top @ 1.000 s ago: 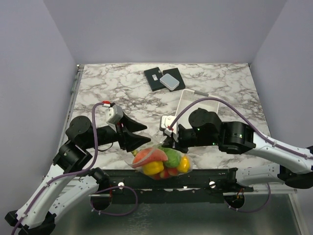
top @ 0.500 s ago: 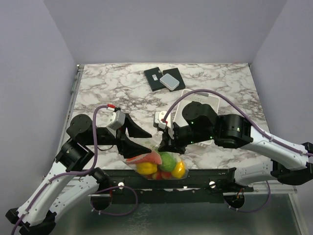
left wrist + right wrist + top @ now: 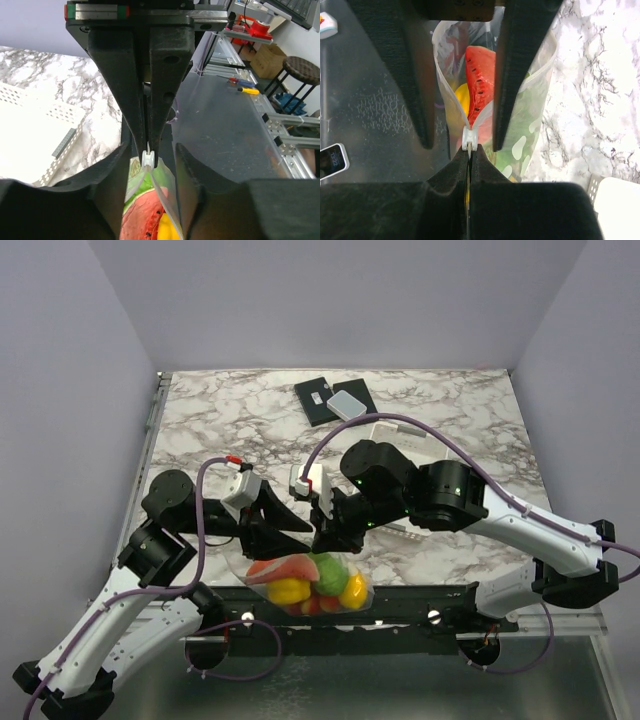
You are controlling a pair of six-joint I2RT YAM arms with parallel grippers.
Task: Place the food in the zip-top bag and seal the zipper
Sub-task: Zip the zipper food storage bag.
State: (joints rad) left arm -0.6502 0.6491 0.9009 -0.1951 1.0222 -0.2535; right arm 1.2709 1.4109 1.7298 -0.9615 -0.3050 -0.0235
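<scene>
Food (image 3: 303,590) sits inside the zip-top bag (image 3: 530,130), watermelon slice (image 3: 481,75) showing, at the desk's (image 3: 230,420) near edge. Your right hand (image 3: 469,150) pinches the zipper (image 3: 468,139) end; your left hand (image 3: 151,165) stands half-wide astride the gaping mouth. Close it square on the strip beside the right, then draw away level, keeping both tracks aligned

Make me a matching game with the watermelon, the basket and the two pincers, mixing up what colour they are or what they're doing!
Things:
1. watermelon
2. basket
3. right pincer
4. left pincer

Colour or state:
A. white, with little holes
B. open, straddling the bag
C. red, with black seeds
D. shut on the zipper

Pairs: 1-C, 2-A, 3-D, 4-B
</scene>
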